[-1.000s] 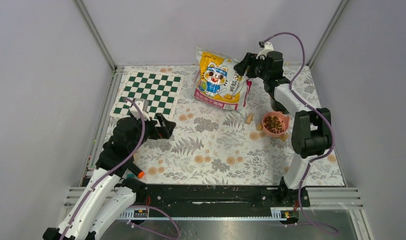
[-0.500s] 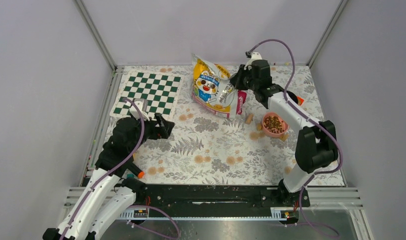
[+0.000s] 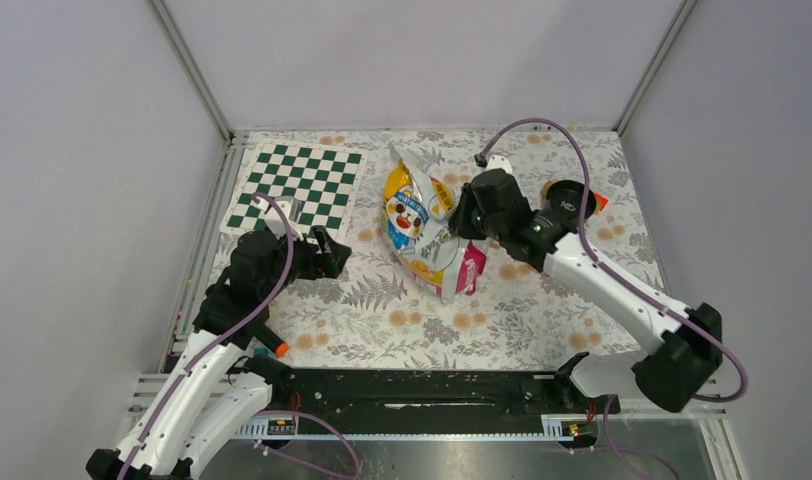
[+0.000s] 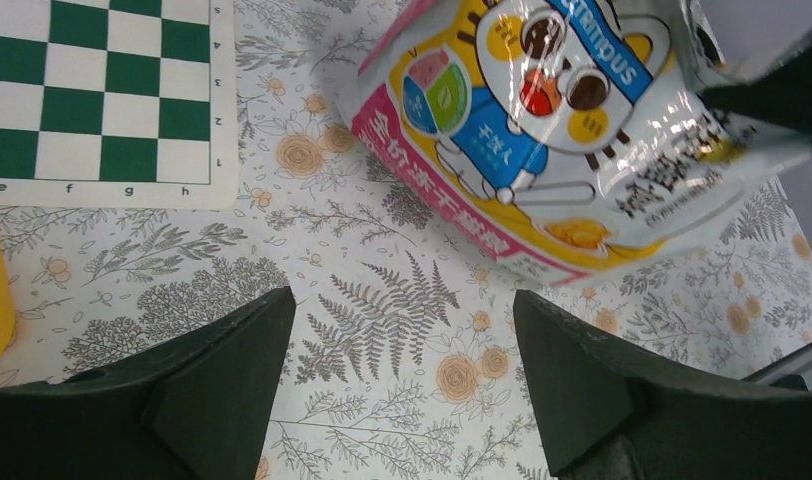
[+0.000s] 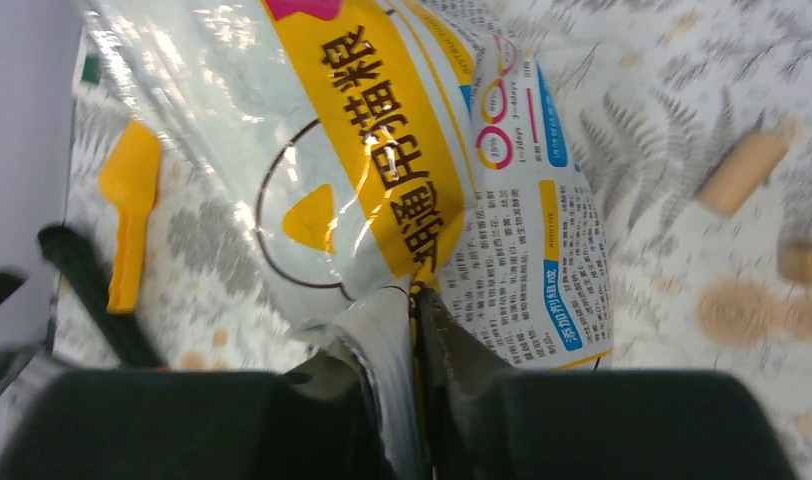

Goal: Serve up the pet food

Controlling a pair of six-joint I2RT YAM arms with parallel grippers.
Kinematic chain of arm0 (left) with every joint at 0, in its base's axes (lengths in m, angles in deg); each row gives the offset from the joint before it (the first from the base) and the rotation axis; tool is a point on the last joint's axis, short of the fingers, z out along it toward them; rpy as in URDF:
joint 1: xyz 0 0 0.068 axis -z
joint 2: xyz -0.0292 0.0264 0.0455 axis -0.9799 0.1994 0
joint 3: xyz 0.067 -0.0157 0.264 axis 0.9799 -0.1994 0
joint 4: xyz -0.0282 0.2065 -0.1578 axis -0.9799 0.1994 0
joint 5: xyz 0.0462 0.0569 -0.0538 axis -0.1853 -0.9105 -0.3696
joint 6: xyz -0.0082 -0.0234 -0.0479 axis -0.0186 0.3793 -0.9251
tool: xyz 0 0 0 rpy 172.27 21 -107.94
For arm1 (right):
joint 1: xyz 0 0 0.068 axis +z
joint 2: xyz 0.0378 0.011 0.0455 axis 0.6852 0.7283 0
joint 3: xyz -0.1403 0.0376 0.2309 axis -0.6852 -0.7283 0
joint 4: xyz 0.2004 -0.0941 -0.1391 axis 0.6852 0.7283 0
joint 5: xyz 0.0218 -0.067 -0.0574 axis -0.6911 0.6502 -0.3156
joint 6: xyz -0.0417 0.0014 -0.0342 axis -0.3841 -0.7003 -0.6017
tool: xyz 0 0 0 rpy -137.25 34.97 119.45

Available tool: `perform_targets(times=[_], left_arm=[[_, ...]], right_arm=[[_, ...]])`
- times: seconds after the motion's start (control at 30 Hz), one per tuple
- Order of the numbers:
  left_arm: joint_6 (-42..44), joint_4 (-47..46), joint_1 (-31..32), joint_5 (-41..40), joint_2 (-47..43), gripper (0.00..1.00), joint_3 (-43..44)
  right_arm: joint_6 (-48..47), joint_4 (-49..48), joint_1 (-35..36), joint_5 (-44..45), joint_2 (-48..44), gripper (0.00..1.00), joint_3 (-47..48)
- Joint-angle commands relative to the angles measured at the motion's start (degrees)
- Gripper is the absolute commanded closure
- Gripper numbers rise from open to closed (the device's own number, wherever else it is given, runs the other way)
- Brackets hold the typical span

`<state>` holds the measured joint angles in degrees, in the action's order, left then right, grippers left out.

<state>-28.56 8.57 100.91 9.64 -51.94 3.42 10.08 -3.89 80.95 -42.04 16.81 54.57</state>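
Note:
The glossy yellow pet food bag (image 3: 419,228) with the white cartoon cat hangs tilted over the middle of the floral mat. My right gripper (image 3: 460,214) is shut on its upper right edge. In the right wrist view the fingers (image 5: 414,300) pinch a fold of the bag (image 5: 382,150). The bag's cat face fills the top of the left wrist view (image 4: 552,120). My left gripper (image 3: 327,254) is open and empty, left of the bag, high over the mat (image 4: 402,330). No kibble shows. My right arm hides the pink bowl.
A green-and-white chessboard (image 3: 297,185) lies at the back left (image 4: 92,90). A yellow-orange scoop (image 5: 130,215) lies on the mat beyond the bag. Tan cork pieces (image 5: 742,172) lie to the right of the bag. Grey walls enclose the table.
My right arm has carried the bag from the back of the table forward and left toward the middle, tilting it. The arm now covers the pink bowl. The left arm has barely moved.

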Motion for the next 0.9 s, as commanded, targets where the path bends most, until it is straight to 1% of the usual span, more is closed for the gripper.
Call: perform_targets(times=[0.0, 0.03, 0.07, 0.13, 0.2, 0.27, 0.33, 0.4, 0.53, 0.6, 0.63, 0.67, 0.7, 0.77, 0.83, 0.87], left_arm=[[-1.7, -2.0, 0.2, 5.4, 2.6, 0.18, 2.9], [-2.6, -2.3, 0.2, 6.1, 3.4, 0.18, 2.8], [-3.6, -2.7, 0.2, 6.8, 4.1, 0.18, 2.7], [-6.3, -3.9, 0.2, 8.3, 5.9, 0.19, 2.2], [-9.0, -5.8, 0.3, 10.0, 7.8, 0.23, 1.3], [-11.5, -8.0, 0.3, 10.7, 10.1, 0.27, 0.1], [-13.9, -9.6, 0.5, 10.2, 12.9, 0.3, -0.7], [-15.7, -11.2, 0.8, 10.0, 15.8, 0.33, -0.8], [-19.0, -16.0, 2.2, 10.8, 21.3, 0.37, -0.5], [-20.3, -18.3, 3.2, 10.3, 24.1, 0.4, -0.3], [-20.8, -19.4, 3.6, 10.0, 25.4, 0.41, -0.2], [-21.3, -20.2, 4.1, 9.6, 26.7, 0.44, 0.1], [-21.8, -21.1, 4.6, 9.2, 28.0, 0.46, 0.2], [-22.5, -23.4, 6.0, 8.7, 30.8, 0.49, 0.4], [-22.7, -26.3, 7.0, 8.8, 33.8, 0.56, 0.5], [-22.8, -27.8, 7.4, 8.9, 35.4, 0.57, 0.6]], right_arm=[[3.7, -2.0, 5.1, 0.5, -10.0, 0.65, 2.3], [2.7, -1.0, 5.1, 0.0, -10.4, 0.53, 2.4], [1.3, 0.0, 5.1, 0.1, -11.2, 0.43, 2.4], [-1.5, 1.1, 5.2, 1.1, -14.0, 0.32, 2.0], [-3.4, 1.5, 5.1, 3.0, -17.5, 0.28, 1.1], [-4.4, 1.5, 5.0, 5.7, -21.0, 0.27, -0.2], [-4.3, 3.0, 4.3, 8.9, -23.0, 0.28, -1.2], [-3.2, 4.5, 2.1, 9.4, -23.4, 0.29, -2.1], [2.2, 6.2, -4.7, 3.7, -23.3, 0.36, -5.4], [3.6, 6.3, -7.7, 1.0, -22.5, 0.42, -8.0], [4.3, 6.2, -9.0, -0.3, -21.9, 0.46, -9.3], [4.5, 6.3, -10.1, -1.2, -20.8, 0.55, -10.5], [4.4, 6.2, -10.8, -2.1, -20.3, 0.59, -11.5], [3.3, 4.0, -11.3, -3.4, -19.2, 0.63, -15.1], [3.0, 1.8, -11.3, -5.6, -19.1, 0.63, -18.7], [3.1, 0.1, -11.3, -7.2, -19.1, 0.63, -20.5]])
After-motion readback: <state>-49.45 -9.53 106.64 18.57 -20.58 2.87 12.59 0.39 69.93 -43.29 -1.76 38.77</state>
